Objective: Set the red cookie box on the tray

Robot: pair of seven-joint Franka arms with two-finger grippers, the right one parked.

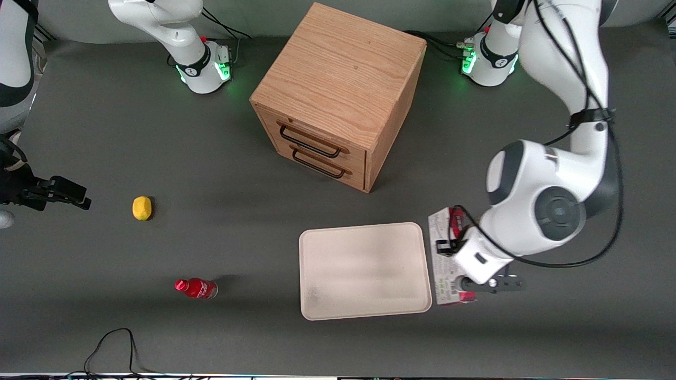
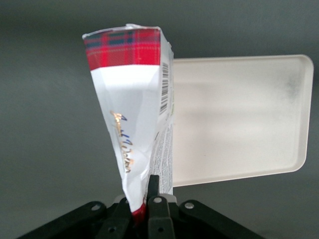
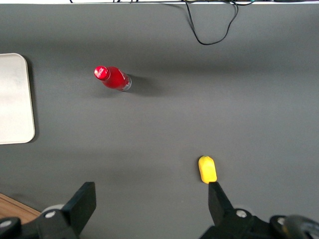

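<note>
1. Spreading under everything, dark grey counter; wooden two-drawer cabinet well apart from the work, farther from the front camera than the tray.
2. Waiting bare, large flat cream-white rectangular tray with rounded corners and low rim; nothing on it yet.
3. Held just beside the tray's short edge toward the working arm's end, long slim red cookie box, whitish printed face and tartan end showing; raised off the counter.
4. Clamped on one end of the carton, black jaws of the left arm's gripper; carton visibly pinched and creased there.
5. To do well, probably: stay high enough to clear the low rim, carry sideways over the tray's middle, keep the long side along the tray's length, lower flat before releasing. Risk judged: an end-held, crumpled carton may droop or swing.
6. Smallest and off the path: small red bottle, yellow lemon-like fruit, toward the parked arm's end.
</note>
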